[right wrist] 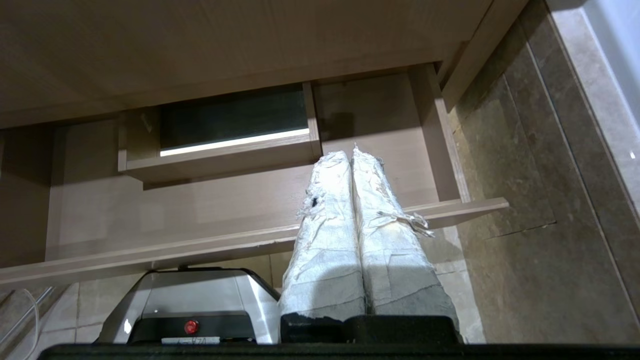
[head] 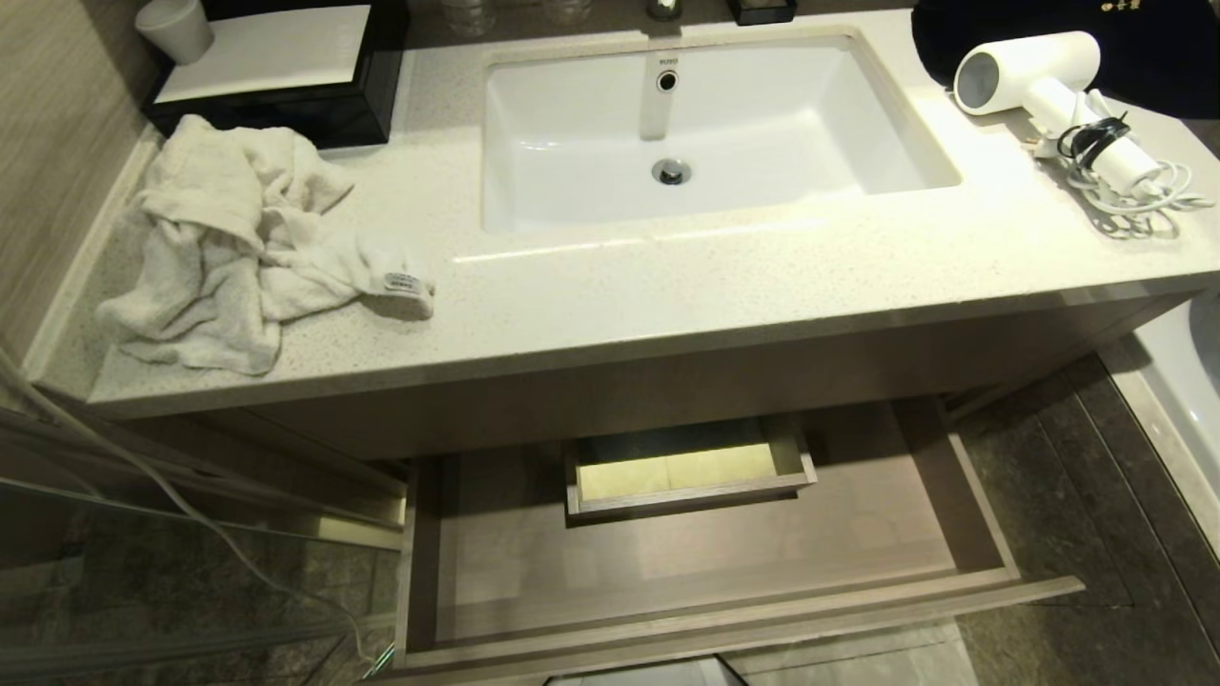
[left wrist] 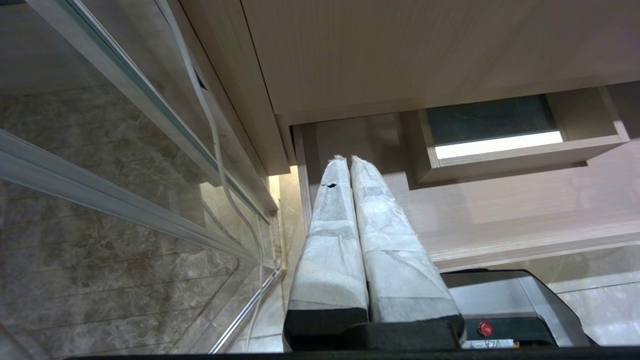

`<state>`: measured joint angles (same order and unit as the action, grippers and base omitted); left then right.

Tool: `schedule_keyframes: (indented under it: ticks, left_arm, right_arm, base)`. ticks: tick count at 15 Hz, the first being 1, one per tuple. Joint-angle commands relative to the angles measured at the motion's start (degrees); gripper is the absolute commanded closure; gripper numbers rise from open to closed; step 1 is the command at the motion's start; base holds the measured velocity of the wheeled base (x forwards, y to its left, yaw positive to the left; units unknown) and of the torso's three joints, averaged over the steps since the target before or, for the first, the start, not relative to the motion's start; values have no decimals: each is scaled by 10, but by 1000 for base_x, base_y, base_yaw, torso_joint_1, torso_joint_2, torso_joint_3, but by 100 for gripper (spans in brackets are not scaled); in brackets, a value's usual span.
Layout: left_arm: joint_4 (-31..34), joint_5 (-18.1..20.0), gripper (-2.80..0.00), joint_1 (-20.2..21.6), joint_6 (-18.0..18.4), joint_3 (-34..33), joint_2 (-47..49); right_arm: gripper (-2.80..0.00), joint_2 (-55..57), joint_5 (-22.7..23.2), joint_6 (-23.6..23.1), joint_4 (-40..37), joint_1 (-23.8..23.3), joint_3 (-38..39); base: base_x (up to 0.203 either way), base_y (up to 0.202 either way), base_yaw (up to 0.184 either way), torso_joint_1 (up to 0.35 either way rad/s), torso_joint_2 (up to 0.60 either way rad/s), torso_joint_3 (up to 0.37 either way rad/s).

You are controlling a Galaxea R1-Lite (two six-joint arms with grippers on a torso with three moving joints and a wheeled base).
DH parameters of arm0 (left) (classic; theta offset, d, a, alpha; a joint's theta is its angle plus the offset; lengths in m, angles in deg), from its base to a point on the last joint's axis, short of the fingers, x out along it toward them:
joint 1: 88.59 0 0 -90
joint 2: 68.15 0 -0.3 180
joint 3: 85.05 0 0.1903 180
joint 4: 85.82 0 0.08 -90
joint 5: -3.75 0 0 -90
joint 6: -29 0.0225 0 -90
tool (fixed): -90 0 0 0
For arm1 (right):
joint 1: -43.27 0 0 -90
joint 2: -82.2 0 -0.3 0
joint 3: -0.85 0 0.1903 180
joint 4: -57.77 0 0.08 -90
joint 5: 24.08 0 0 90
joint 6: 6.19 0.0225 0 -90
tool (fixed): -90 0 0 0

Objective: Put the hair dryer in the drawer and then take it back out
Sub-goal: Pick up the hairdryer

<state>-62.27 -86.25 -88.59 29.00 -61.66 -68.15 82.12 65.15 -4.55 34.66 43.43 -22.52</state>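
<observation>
A small white hair dryer (head: pixel 1044 90) lies on the counter's far right, its coiled cord (head: pixel 1134 195) bound by a black strap beside the handle. Below the counter the wide wood-grain drawer (head: pixel 724 610) stands pulled out, with a boxed cut-out (head: pixel 688 472) at its mid-back and nothing on its floor. Neither arm appears in the head view. My left gripper (left wrist: pixel 348 159) is shut, empty, hanging over the drawer's (left wrist: pixel 525 215) left end. The right gripper (right wrist: pixel 351 152) is shut too, empty, above the drawer's (right wrist: pixel 200 210) right part.
A white sink (head: pixel 696 124) is set in the speckled counter (head: pixel 762 276). A crumpled white towel (head: pixel 238 248) lies at the left, behind it a black tissue box (head: pixel 286 67) and a cup (head: pixel 176 29). A glass panel and cable (left wrist: pixel 210 125) stand left; dark floor tiles (head: pixel 1058 495) right.
</observation>
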Motion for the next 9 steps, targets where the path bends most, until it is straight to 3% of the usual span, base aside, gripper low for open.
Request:
schedule_keyframes:
  ticks: [1,9]
  left_arm:
    - [0,0,0,0,0,1,-1]
    - [1,0,0,0,0,1,0]
  right_arm:
    - [0,1,0,0,0,0,0]
    - [0,1,0,0,-1,0,0]
  base:
    - [0,0,0,187,-355,-177]
    - [0,0,0,171,-334,-160]
